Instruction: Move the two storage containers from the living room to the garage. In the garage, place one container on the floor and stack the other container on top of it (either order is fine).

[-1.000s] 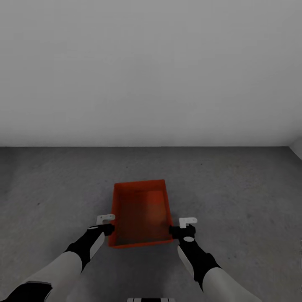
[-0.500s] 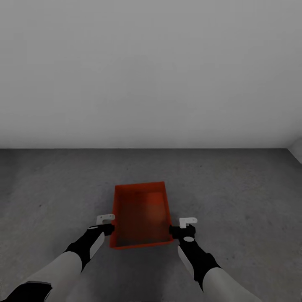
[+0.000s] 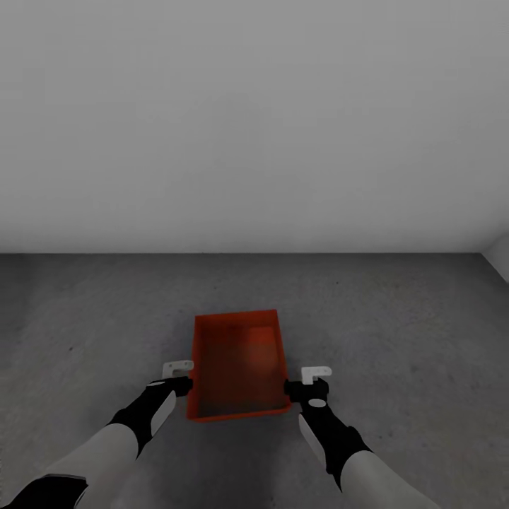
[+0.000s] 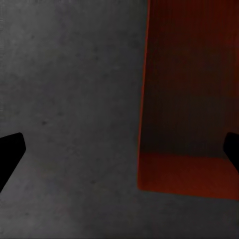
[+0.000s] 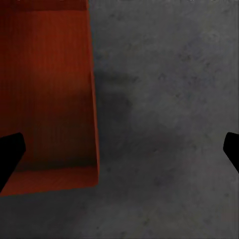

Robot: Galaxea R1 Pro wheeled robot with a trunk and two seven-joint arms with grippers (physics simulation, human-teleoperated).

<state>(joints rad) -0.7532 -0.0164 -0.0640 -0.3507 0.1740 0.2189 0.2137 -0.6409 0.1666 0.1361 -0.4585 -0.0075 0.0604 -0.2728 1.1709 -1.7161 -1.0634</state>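
Note:
One red-orange storage container (image 3: 239,367) lies open side up on the dark grey concrete floor (image 3: 396,332) of the garage, a short way from the back wall. My left gripper (image 3: 181,386) is at its left wall near the front corner, and my right gripper (image 3: 301,387) is at its right wall. In the left wrist view the container (image 4: 194,99) has its wall between the wide-apart fingers of the left gripper (image 4: 119,154), which is open. The right wrist view shows the same for the container (image 5: 45,89) and the open right gripper (image 5: 119,152). Neither gripper's fingers touch the wall.
A plain white-grey wall (image 3: 254,120) closes off the floor beyond the container. A side wall (image 3: 500,253) meets it at the far right. Bare concrete stretches to both sides of the container.
The whole picture has slid down slightly, so the camera moved. The container slid with the floor, while both grippers kept their place in the picture.

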